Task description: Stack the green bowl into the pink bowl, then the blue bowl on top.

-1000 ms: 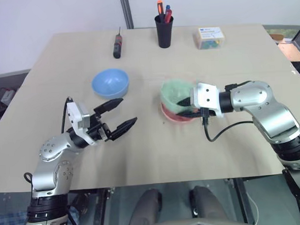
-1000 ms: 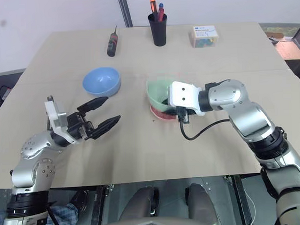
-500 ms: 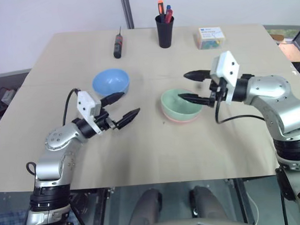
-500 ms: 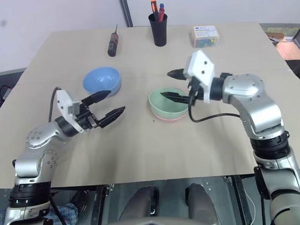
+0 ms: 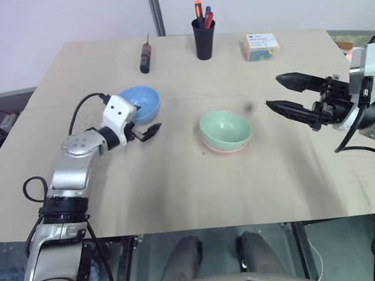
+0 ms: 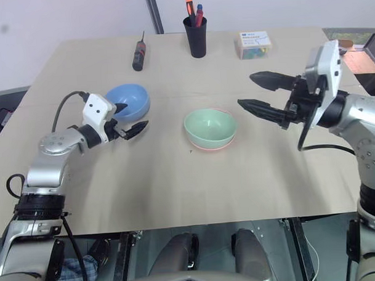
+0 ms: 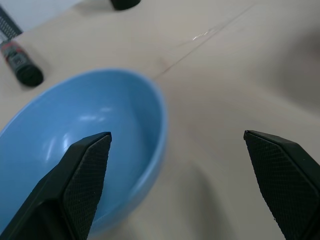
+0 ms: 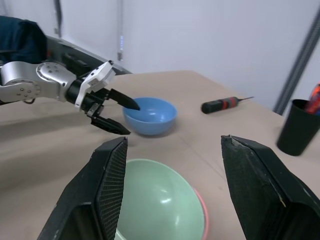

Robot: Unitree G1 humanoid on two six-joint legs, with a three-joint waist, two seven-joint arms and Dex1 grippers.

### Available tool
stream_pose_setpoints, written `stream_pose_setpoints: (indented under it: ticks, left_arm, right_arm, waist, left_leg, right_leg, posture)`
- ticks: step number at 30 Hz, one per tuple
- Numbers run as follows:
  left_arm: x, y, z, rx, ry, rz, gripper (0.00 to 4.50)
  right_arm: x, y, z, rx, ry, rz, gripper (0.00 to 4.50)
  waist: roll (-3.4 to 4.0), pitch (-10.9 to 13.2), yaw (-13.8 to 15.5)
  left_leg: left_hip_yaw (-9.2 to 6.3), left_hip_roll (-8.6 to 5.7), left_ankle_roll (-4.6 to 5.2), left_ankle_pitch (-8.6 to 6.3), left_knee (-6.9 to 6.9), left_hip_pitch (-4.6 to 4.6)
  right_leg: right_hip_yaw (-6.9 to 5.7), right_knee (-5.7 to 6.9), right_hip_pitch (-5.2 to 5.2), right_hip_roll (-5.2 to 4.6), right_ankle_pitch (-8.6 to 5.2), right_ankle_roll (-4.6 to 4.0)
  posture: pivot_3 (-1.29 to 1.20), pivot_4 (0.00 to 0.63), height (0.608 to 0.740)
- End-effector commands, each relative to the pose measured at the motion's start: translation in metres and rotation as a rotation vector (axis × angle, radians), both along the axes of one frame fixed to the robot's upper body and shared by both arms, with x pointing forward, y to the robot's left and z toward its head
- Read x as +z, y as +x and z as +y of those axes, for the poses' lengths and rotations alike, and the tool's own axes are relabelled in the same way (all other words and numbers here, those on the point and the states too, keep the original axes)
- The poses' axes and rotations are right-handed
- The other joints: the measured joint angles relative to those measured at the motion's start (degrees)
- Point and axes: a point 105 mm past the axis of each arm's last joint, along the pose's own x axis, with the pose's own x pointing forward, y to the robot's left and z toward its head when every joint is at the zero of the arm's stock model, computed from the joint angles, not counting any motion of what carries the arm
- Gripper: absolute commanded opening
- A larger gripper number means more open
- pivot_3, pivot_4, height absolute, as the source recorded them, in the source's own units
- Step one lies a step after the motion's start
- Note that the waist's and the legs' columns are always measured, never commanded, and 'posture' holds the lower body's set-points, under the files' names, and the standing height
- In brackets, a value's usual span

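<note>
The green bowl (image 5: 224, 128) sits nested in the pink bowl (image 5: 228, 151), of which just a thin rim shows, at the table's middle. The blue bowl (image 5: 140, 102) stands upright to their left. My left gripper (image 5: 147, 119) is open at the blue bowl's near right rim. In the left wrist view one finger (image 7: 85, 165) hangs over the bowl's inside, the other finger (image 7: 280, 175) is outside, and the rim lies between them. My right gripper (image 5: 272, 92) hovers open and empty, raised to the right of the nested bowls, pointing left.
At the table's far side lie a screwdriver (image 5: 146, 57), a black cup of pens (image 5: 203, 38) and a small clear box (image 5: 262, 46). Bare tabletop (image 5: 195, 189) stretches in front of the bowls.
The right gripper let the green bowl go into the pink bowl and drew back up and to the right. The left gripper reached forward to the blue bowl's rim.
</note>
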Motion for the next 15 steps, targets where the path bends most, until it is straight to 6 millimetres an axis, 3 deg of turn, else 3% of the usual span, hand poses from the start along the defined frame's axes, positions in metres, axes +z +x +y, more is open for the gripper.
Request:
stream_pose_setpoints:
  ticks: [1, 10, 11, 12, 14, 15]
  left_arm:
    - [0.003, 0.007, -0.003, -0.032, 0.05, -0.025, 4.5]
    - [-0.011, 0.03, -0.007, -0.026, 0.141, 0.001, 4.5]
    - [-0.012, 0.031, -0.007, -0.028, 0.154, 0.003, 4.0]
    - [-0.012, 0.032, -0.007, -0.026, 0.16, 0.006, 3.83]
    - [-0.012, 0.034, -0.005, -0.023, 0.167, 0.012, 2.82]
    - [-0.012, 0.035, -0.005, -0.025, 0.17, 0.012, 2.7]
  right_arm:
    - [0.012, -0.012, 0.001, -0.011, 0.002, -0.075, 3.12]
    - [0.011, -0.015, -0.003, -0.07, 0.001, -0.089, 3.12]
    - [0.012, -0.014, -0.004, -0.077, 0.0, -0.09, 3.14]
    - [0.011, -0.014, -0.006, -0.084, -0.007, -0.09, 3.14]
    - [0.011, -0.014, -0.008, -0.092, -0.008, -0.088, 3.14]
    - [0.011, -0.014, -0.008, -0.095, -0.009, -0.088, 3.14]
  waist:
    - [0.0, 0.0, 0.03]
    - [-0.02, 0.01, 0.08]
    - [-0.02, 0.01, 0.04]
    - [-0.03, 0.01, 0.03]
    - [-0.03, 0.01, 0.01]
    - [-0.03, 0.01, -0.05]
  left_leg:
    - [0.0, 0.0, 0.0, 0.0, 0.0, 0.0]
    - [-0.01, -0.03, 0.0, 0.0, 0.04, -0.04]
    - [0.0, -0.03, 0.0, 0.0, 0.04, -0.04]
    - [0.0, -0.03, 0.0, 0.0, 0.04, -0.05]
    - [-0.01, -0.03, 0.0, 0.0, 0.04, -0.05]
    - [-0.01, -0.03, 0.0, 0.0, 0.05, -0.05]
  right_leg:
    - [0.0, 0.0, 0.0, -0.01, 0.0, 0.0]
    - [-0.01, 0.01, 0.0, 0.0, 0.0, 0.0]
    - [-0.01, 0.01, 0.0, 0.0, 0.0, 0.0]
    - [-0.01, 0.02, 0.0, 0.0, 0.0, 0.0]
    - [-0.02, 0.02, 0.0, 0.02, 0.0, 0.0]
    - [-0.02, 0.02, 0.0, 0.02, 0.0, 0.0]
  posture:
    - [0.0, 0.15, 0.74]
    - [0.0, 0.15, 0.74]
    - [0.0, 0.15, 0.74]
    - [0.0, 0.15, 0.74]
    - [0.0, 0.15, 0.74]
    - [0.0, 0.15, 0.74]
